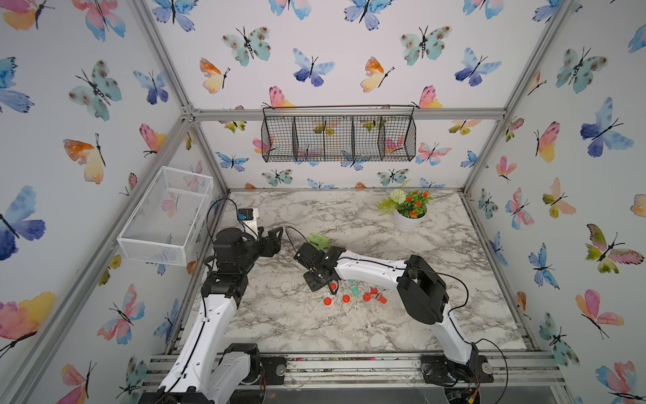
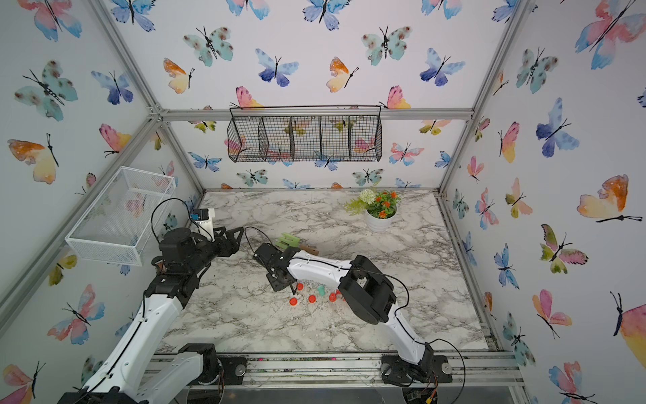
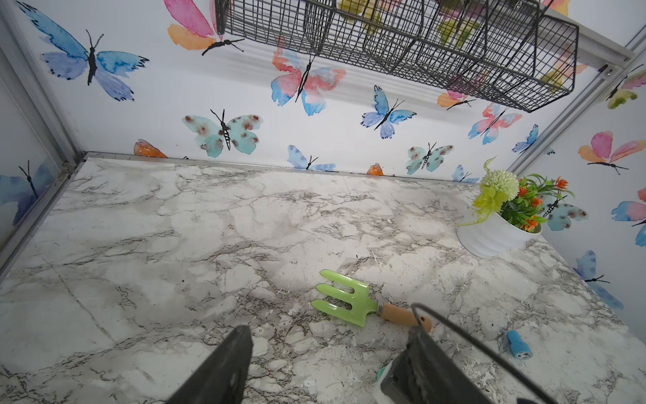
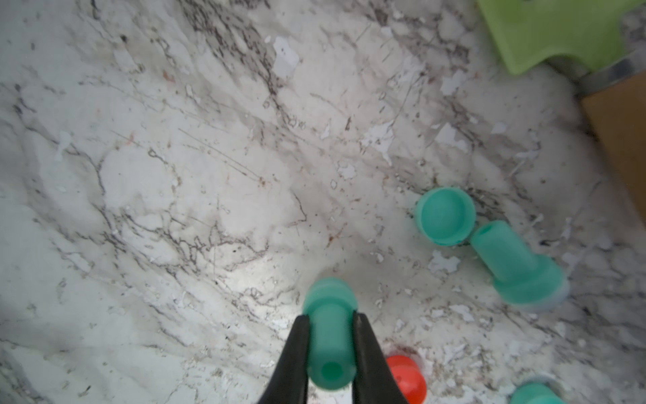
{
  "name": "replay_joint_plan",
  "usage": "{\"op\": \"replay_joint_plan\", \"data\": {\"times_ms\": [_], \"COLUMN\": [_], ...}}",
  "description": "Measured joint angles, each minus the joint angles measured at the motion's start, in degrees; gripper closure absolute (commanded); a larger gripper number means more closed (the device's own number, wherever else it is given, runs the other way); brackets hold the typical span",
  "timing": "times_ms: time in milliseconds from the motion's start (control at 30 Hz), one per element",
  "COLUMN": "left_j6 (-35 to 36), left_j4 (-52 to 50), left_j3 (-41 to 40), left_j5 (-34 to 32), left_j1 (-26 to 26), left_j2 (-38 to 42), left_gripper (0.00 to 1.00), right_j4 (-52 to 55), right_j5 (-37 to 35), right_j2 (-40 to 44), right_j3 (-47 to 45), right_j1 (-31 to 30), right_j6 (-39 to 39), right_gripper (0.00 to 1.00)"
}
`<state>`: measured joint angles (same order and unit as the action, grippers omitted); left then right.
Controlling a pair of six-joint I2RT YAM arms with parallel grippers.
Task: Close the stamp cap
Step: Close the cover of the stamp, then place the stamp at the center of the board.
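We see the right gripper (image 4: 331, 318) pinching a teal stamp (image 4: 328, 346) by its stem. A teal cap (image 4: 444, 215) (open side up) lies nearby on the table (image 4: 174, 175). The left gripper (image 3: 328, 332) has its fingers spread, holding nothing.

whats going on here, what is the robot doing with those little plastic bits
The right gripper is shut on a teal stamp, holding it over the marble table. A loose teal cap lies open side up close by, right beside a second teal stamp lying on its side. The left gripper is open and empty, off near the green garden fork.
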<state>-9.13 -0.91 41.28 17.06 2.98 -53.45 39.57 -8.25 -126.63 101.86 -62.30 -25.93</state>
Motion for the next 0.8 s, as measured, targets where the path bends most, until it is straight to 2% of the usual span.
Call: {"op": "replay_joint_plan", "data": {"times_ms": [233, 433, 667, 800], "left_j6": [-0.1, -0.1, -0.1, -0.1], "left_j4": [0.0, 0.0, 0.0, 0.0], "left_j3": [0.0, 0.0, 0.0, 0.0], "left_j5": [0.0, 0.1, 0.2, 0.2], "left_j1": [0.0, 0.0, 0.0, 0.0], "left_j2": [-0.2, -0.4, -0.4, -0.5], "left_gripper": [0.28, 0.28, 0.28, 0.28], "right_j4": [0.9, 1.2, -0.1, -1.6], "right_j5": [0.0, -0.9, -1.9, -2.4], "right_j2": [1.8, 7.7, 16.1, 17.4], "right_j3": [0.5, -5.2, -16.7, -21.6], "right_j1": [1.8, 4.6, 13.7, 19.5], "right_j6": [0.0, 0.1, 0.6, 1.5], "right_gripper": [0.96, 0.96, 0.95, 0.93]}}
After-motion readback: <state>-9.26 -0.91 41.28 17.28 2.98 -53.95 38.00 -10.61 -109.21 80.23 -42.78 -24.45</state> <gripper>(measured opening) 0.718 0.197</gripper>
